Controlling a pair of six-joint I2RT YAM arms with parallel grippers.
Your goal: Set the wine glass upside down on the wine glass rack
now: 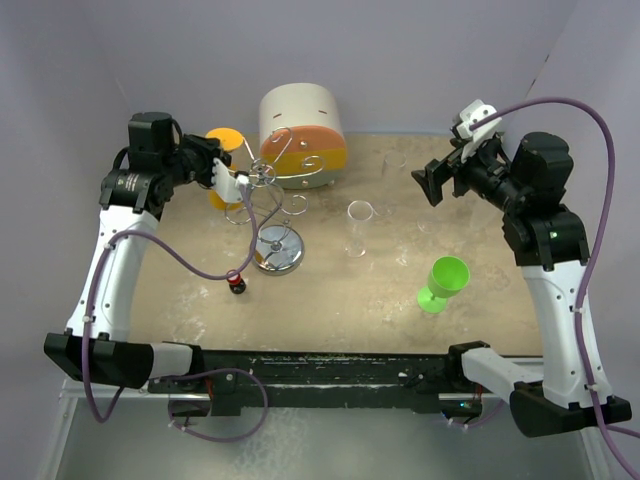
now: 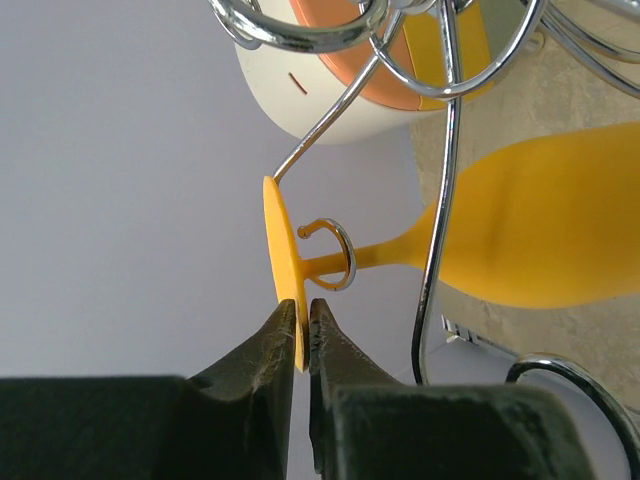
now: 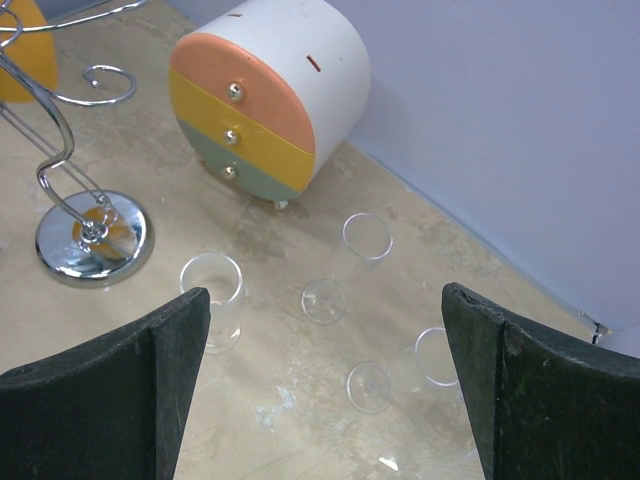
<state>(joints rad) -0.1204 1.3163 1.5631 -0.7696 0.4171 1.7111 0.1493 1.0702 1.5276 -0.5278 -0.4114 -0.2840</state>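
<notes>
The yellow wine glass (image 2: 540, 235) hangs upside down at the silver wire rack (image 1: 268, 185), foot up and bowl down. Its stem passes through a curled scroll ring (image 2: 338, 262). My left gripper (image 2: 300, 335) is shut on the edge of the glass's round foot (image 2: 280, 250); in the top view it (image 1: 222, 160) is at the rack's far left side. The rack's shiny round base (image 1: 279, 247) also shows in the right wrist view (image 3: 95, 235). My right gripper (image 3: 325, 292) is open and empty, raised at the far right (image 1: 440, 180).
A white-and-orange drum (image 1: 302, 135) stands behind the rack. A clear glass (image 1: 360, 225) stands mid-table; two clear wine glasses (image 3: 345, 265) (image 3: 400, 370) lie beyond it. A green wine glass (image 1: 443, 283) stands right of centre. A small red-black object (image 1: 237, 284) sits before the base.
</notes>
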